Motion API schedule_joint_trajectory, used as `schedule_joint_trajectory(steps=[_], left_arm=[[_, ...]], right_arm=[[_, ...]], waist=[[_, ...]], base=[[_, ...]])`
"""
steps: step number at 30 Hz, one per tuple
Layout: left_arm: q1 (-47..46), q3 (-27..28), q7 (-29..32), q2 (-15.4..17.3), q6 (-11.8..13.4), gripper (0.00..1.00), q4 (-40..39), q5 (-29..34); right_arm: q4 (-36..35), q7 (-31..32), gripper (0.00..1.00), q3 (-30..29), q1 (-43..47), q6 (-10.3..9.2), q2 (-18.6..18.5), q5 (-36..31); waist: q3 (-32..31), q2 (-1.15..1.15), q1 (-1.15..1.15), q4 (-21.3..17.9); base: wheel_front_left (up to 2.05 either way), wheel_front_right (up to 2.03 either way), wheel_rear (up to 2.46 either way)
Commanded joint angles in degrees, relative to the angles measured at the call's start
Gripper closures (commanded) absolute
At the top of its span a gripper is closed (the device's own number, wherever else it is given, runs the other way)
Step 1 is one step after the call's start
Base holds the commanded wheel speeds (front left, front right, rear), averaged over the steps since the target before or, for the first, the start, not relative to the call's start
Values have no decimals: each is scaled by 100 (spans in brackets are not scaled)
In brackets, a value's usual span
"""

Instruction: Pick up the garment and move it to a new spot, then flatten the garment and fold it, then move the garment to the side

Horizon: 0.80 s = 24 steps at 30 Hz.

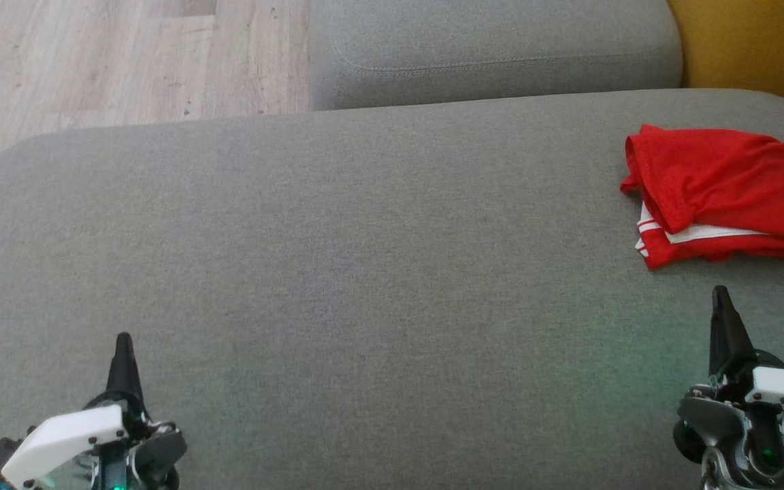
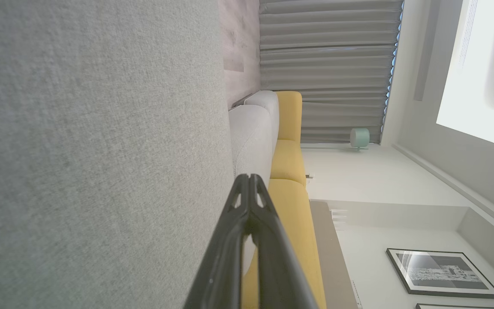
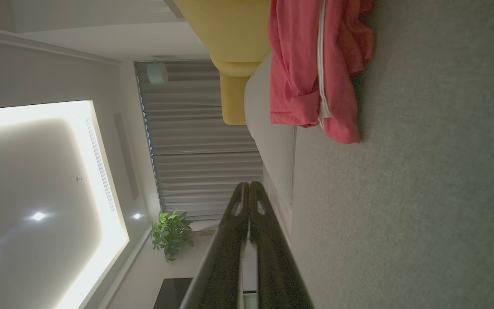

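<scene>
I see the red garment (image 1: pixel 725 190) far right on the sofa (image 1: pixel 365 272); left tool (image 1: pixel 123 340) and right tool (image 1: pixel 721 292) both pressed together, empty.

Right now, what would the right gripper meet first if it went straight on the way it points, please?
Probably the red garment ahead of the right gripper; height is unclear.

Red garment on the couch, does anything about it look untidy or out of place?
Yes. The red garment lies far right on the grey cushion, folded unevenly: a white-striped layer sticks out askew under the rumpled top layer. Nothing looks spilled or damaged.
</scene>
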Motion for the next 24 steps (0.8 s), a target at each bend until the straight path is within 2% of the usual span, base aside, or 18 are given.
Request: schedule_joint_trajectory(steps=[1, 24], left_arm=[[-272, 226, 30, 25, -38, 100, -206, -18], [-272, 233, 36, 20, -38, 100, -207, -12]], right_arm=[[-177, 42, 100, 104, -299, 21, -92, 18], [-174, 75, 100, 63, -303, 21, -63, -16]], waist=[[-1, 0, 0, 0], [-1, 0, 0, 0]], base=[[0, 0, 0], [0, 0, 0]])
